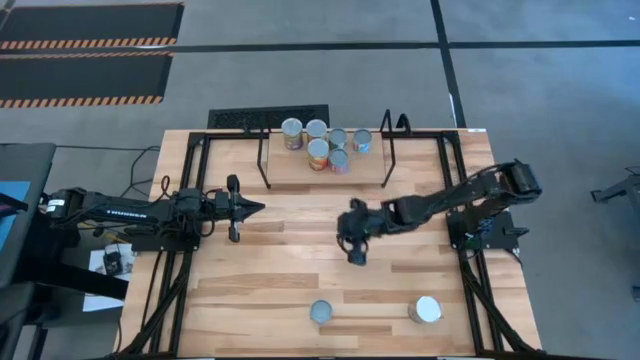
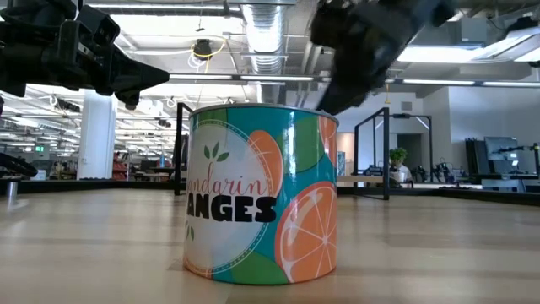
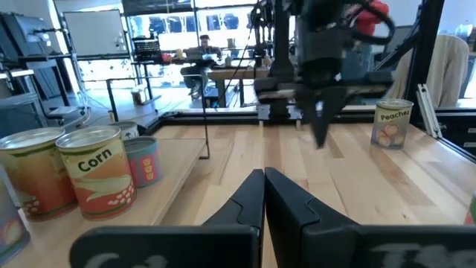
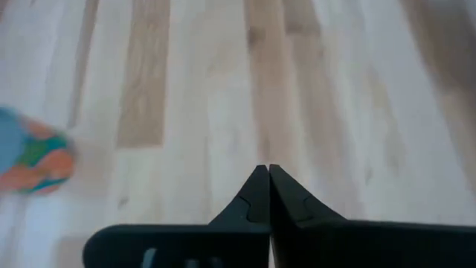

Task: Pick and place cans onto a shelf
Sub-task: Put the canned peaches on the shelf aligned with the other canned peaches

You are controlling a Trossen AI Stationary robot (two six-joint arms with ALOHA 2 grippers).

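The shelf point(image 1: 300, 172), a light-wood board with black wire frames at both ends, lies at the table's far middle. Several cans point(image 1: 320, 145) stand upright on it; a corn can point(image 3: 97, 171) is among them. Two more cans stand near the table's near edge: a mandarin-orange can point(image 1: 321, 313) point(image 2: 261, 194) and a peaches can point(image 1: 426, 310) point(image 3: 392, 123). My left gripper point(image 1: 255, 208) point(image 3: 264, 179) is shut and empty, level above the table's left middle. My right gripper point(image 1: 357, 255) point(image 4: 262, 175) is shut and empty, pointing down over the table's middle, far of the two cans.
Black frame rails point(image 1: 165, 250) run along the table's left and right sides. A black grille point(image 1: 268, 117) lies behind the shelf. Bare planks point(image 1: 290, 250) lie between the shelf and the two near cans. A person sits far off in the room point(image 3: 202, 46).
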